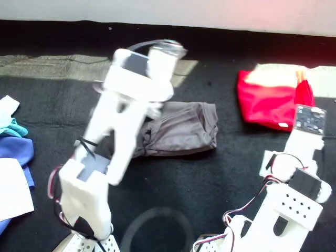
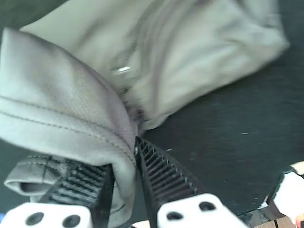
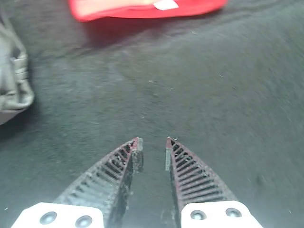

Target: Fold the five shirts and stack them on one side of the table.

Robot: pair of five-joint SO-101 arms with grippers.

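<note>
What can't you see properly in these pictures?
High view: the blurred left arm covers part of the grey shirt.
High view: the edge cuts off the blue and white shirts; their number is unclear.
Right wrist view: the edge cuts off the red shirt.
Left wrist view: grey cloth covers part of the left end effector.

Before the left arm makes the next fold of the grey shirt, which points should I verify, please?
1. Jaws of left gripper shut on grey shirt: ok.
2. Jaws of right gripper open and empty: ok.
3. Flatness of grey shirt: not ok, it is bunched.
4. Gap between red shirt and grey shirt: ok.
5. Only one fabric layer pinched: cannot tell.
</note>
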